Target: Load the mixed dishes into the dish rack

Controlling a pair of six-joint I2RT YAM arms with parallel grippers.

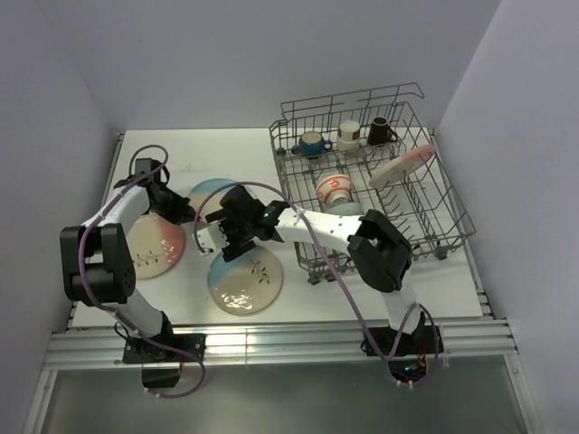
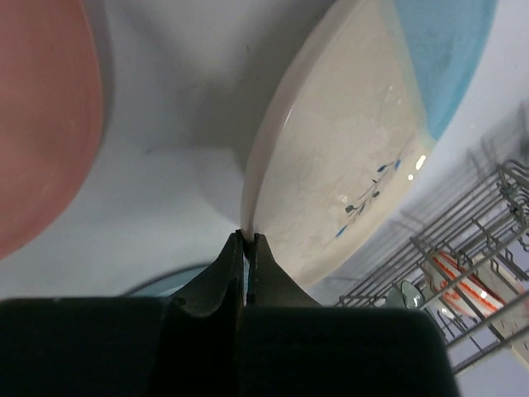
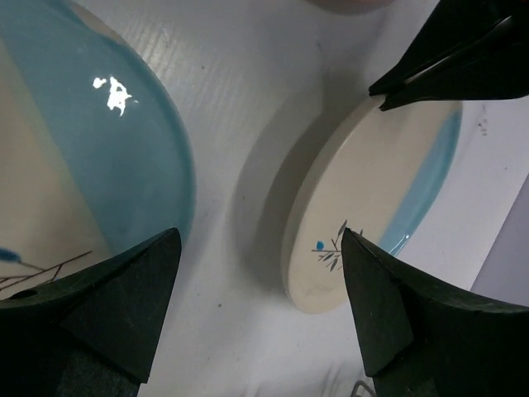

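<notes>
1. Plate, cream with a blue half and a leaf sprig (image 1: pixel 213 192): sitting tilted on the bench (image 1: pixel 380 289), one rim lifted and the opposite rim apparently resting on the surface. It is lying left of the dish rack (image 1: pixel 362 93) and well apart from it.
2. Left end effector (image 2: pixel 248 240): pressing its fingers together on the raised rim, pinching the tilted plate from its left side.
3. Right end effector (image 3: pixel 260 233): holding nothing, its jaws standing spread wide. It is hovering just near of the tilted plate, over a second blue plate (image 1: pixel 244 280) that is lying flat.
4. Governing relation: the tilted plate is lying just ahead of the right end effector, toward its far-left, and is sitting off-centre toward the right-hand finger in the right wrist view. Its free lower rim is facing the open jaws, while the left end effector is occupying the opposite rim.
5. Judgement: the right arm is standing nearer the rack, so a hand-over looks to be coming. The jaws are likely needing to shift sideways and straddle the rim edge-on, clear of the left fingers.
6. Pink plate (image 1: pixel 154 249): lying flat beside the left arm, waiting.
</notes>
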